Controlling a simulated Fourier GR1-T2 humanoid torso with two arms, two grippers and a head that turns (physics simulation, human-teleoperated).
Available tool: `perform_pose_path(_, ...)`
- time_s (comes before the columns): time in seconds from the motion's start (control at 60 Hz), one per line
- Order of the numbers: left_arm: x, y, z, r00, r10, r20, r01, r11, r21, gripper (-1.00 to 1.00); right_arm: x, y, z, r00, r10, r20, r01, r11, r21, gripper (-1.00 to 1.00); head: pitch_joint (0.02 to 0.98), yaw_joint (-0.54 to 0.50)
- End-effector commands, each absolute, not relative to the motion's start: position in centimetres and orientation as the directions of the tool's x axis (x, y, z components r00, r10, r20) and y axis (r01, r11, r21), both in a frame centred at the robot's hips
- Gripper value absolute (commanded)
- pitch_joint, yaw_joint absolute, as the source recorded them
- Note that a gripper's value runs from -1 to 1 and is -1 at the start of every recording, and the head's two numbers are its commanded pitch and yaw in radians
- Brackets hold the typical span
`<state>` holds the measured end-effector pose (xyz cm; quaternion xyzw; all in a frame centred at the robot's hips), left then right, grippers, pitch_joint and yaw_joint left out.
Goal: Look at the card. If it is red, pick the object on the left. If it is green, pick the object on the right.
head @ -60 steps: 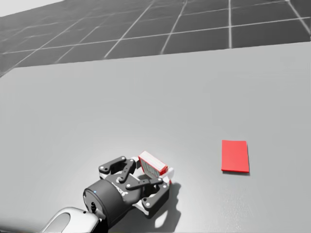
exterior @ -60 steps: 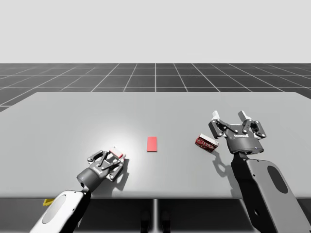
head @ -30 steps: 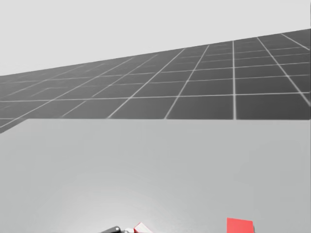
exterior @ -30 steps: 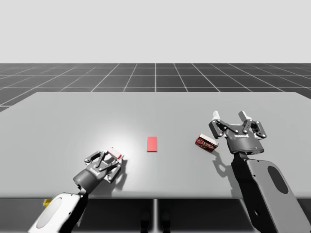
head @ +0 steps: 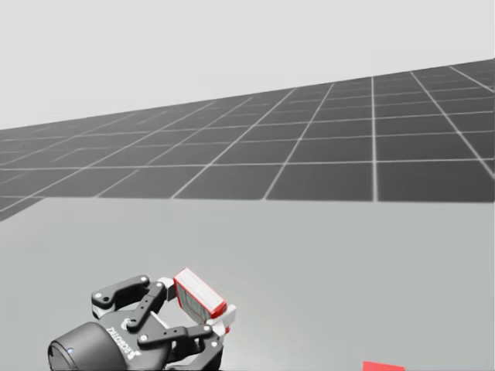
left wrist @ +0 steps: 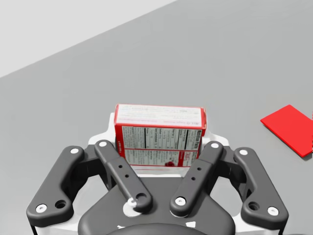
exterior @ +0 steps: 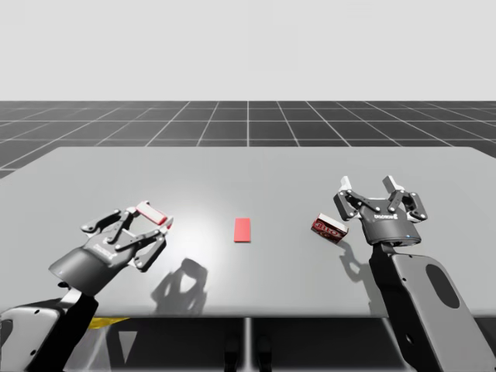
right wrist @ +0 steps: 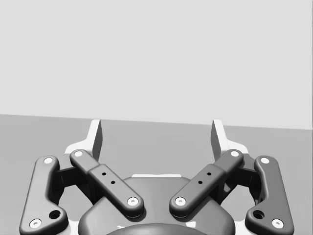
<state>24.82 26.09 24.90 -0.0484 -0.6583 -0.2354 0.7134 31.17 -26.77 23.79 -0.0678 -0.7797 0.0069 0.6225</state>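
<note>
**High view, left gripper** (exterior: 149, 221): up off the table (exterior: 248, 167), at 9 o'clock of the red card (exterior: 242, 229). It is clamped on a red-and-white box (exterior: 152, 212), which sits tilted at its fingertips.

**High view, shadow** (exterior: 182, 283): on the table at about 5 o'clock of the left gripper and apart from the box, so the box is in the air.

**High view, red card:** flat on the table near its middle, between the two arms.

**High view, dark red box** (exterior: 328, 227): on the table at 3 o'clock of the card, lying askew.

**High view, right gripper** (exterior: 366, 187): at about 2 o'clock of the dark red box and just beside it, pointing toward 12 o'clock. Its fingers are spread wide with nothing between them. I cannot tell whether one finger touches the box.

**Head view, left gripper:** low at 7 o'clock, holding the red-and-white box with a pale, red-edged face showing.

**Head view, red card:** one corner shows at 4 o'clock of the gripper.

**Head view, floor** (head: 325, 154): a dark grid beyond the table's far edge, toward 12 o'clock.

**Left wrist view, left gripper:** a finger presses each side of the red-and-white box, whose printed face is toward the camera.

**Left wrist view, red card:** on the table at 3 o'clock of the box, well apart from it.

**Right wrist view, right gripper:** the fingers stand far apart, with bare table and pale backdrop between them. It holds nothing.
</note>
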Motion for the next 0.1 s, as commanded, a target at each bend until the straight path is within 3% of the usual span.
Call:
perform_pose_path(0.017,25.3,25.2,30.5,-0.107,-0.287,0.952,0.480,0.824,0.302,1.00,31.2,-26.8,23.8,-0.218,0.119,0.9687,0.099,0.990,-0.099,-1.00,0.407,0.34)
perform_pose_path(0.1,25.4,25.2,32.6,-0.154,-0.299,0.942,0.454,0.825,0.336,1.00,31.2,-26.9,23.9,-0.219,0.119,0.9685,0.096,0.990,-0.100,-1.00,0.406,0.34)
